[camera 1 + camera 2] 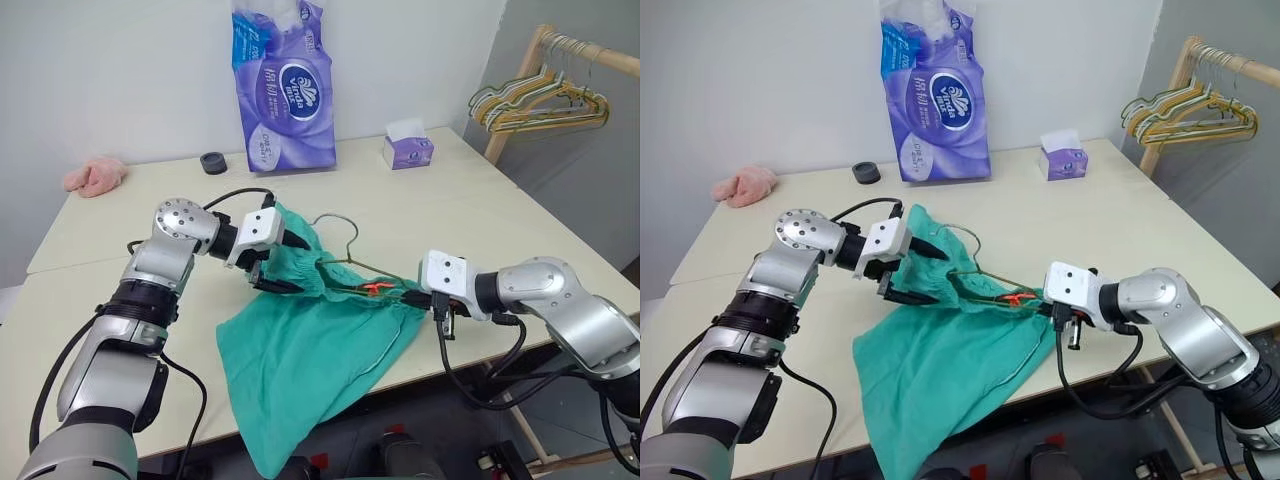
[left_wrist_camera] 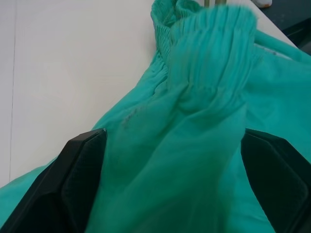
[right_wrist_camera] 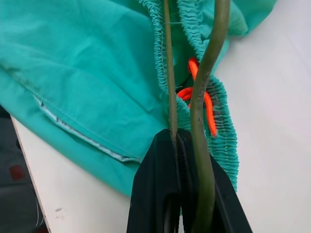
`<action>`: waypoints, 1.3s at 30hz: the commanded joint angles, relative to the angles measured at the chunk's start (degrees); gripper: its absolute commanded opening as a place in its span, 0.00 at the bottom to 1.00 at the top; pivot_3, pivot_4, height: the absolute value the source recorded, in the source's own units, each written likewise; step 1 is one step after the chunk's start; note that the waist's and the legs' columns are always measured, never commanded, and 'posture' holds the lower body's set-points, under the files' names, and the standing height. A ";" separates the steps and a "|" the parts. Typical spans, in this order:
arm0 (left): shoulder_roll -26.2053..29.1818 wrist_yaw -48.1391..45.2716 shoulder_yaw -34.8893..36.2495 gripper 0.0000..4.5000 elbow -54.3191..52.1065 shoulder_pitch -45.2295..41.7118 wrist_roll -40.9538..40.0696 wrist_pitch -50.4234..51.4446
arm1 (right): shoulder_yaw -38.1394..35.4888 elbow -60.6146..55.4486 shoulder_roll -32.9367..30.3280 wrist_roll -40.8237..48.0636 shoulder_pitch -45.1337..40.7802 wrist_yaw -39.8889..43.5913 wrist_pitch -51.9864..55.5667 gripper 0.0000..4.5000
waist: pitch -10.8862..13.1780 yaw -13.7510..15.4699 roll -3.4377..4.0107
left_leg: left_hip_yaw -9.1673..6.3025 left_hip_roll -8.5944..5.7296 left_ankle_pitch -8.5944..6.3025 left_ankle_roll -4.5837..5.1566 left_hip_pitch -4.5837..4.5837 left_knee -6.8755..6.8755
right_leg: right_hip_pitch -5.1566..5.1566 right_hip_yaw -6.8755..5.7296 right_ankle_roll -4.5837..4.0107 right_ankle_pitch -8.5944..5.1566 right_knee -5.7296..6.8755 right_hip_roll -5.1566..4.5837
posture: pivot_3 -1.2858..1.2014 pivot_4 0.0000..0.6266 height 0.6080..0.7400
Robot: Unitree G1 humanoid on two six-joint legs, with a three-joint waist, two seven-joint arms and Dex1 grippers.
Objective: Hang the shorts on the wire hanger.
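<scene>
Teal-green cloth shorts [image 1: 300, 350] with a gathered elastic waistband lie near the front edge of the pale cream table [image 1: 450, 200], one leg draping over that edge toward the floor. Threaded through the waistband is the thin, dark olive-grey wire hanger [image 1: 345, 258]; its hooked top [image 1: 335, 222] rises clear of the cloth behind the shorts, and one corner emerges at the robot's right end of the waistband. An orange drawstring [image 3: 206, 104] shows against the gathers beside the wire.

Left gripper [image 1: 283, 263]: its two black fingers stand wide apart, one above and one below the bunched waistband at the robot's left end. In the left wrist view the cloth fills the gap between the fingers [image 2: 77, 179]; whether the pads press on it cannot be told.

Right gripper [image 3: 187, 145]: its black fingers are drawn together on the corner of the wire hanger, where two strands of wire run into the closed tips. In the head views this gripper [image 1: 418, 298] sits at the right end of the waistband, just above the table's front edge.

Background: a purple pack of tissue rolls [image 1: 282, 85] stands against the wall, with a small purple tissue box [image 1: 407, 150] to its right, a black ring-shaped roll [image 1: 213, 162] to its left, and a small pink cloth [image 1: 95, 176] at the far left. Bunched yellow and green hangers [image 1: 535, 105] hang on a wooden rail at the right.
</scene>
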 commanded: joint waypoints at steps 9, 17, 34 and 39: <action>-1.92 1.49 0.06 0.38 -1.99 2.17 0.20 1.24 | -3.76 -1.82 2.80 1.41 -0.33 0.87 -4.99 0.00 | -0.01 0.04 -0.01 | 0.00 -0.01 0.00 0.01 0.00 0.02 | 0.00 0.01 0.00 0.00 0.03 0.00 | 0.44 0.01 1.00; -1.45 1.11 0.30 0.01 -4.32 3.46 -0.26 3.43 | -2.70 0.69 4.56 -1.58 0.23 2.25 -15.33 0.00 | -0.03 -0.02 -0.03 | 0.00 0.00 0.00 0.00 0.00 0.03 | -0.01 0.00 0.00 0.00 0.05 0.00 | 0.44 0.00 1.00; -0.29 3.45 1.66 0.00 -5.02 4.59 -0.11 4.35 | -16.43 12.88 -2.07 -3.07 8.80 1.48 -18.70 0.85 | -0.21 0.30 -0.19 | 0.00 0.00 0.00 0.00 0.01 0.05 | 0.02 -0.01 -0.02 0.01 0.10 0.00 | 0.44 0.00 1.00; -0.23 4.10 1.94 0.00 -4.49 4.41 -0.14 3.96 | -22.20 7.13 8.30 7.88 17.37 -5.59 -2.80 0.99 | -0.47 0.17 -0.27 | 0.00 0.05 0.00 0.00 0.04 0.03 | 0.02 0.01 -0.03 0.01 0.16 0.03 | 0.44 0.00 1.00</action>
